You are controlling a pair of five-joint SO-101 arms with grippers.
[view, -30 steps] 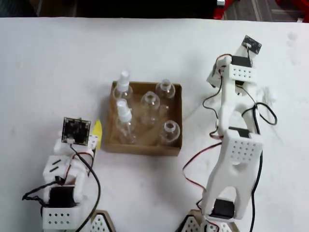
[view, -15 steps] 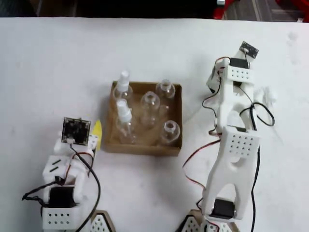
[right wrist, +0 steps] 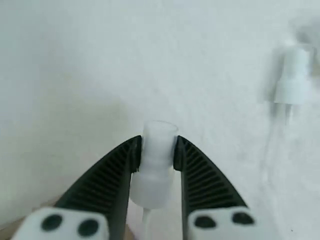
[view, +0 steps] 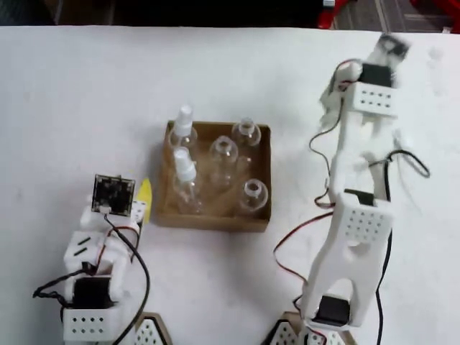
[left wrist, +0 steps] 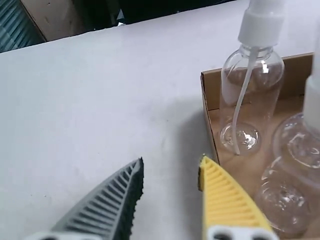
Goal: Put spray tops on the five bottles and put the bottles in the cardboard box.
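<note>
Currently:
Cardboard box (view: 212,218): table centre; five bottles (view: 223,157) inside, spray tops (view: 185,115) on the two at its 9 o'clock side.
Right gripper (right wrist: 156,149): 2 o'clock of box, clamped on one spray top (right wrist: 150,192).
Left gripper (left wrist: 170,167): 8 o'clock of box, jaws parted, empty.

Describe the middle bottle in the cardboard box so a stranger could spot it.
Find the cardboard box on the white table. Of five clear bottles in it, take the centre bottle. It has no spray top, unlike the two topped bottles on the left arm's side, and the other two open bottles stand along the opposite side.
</note>
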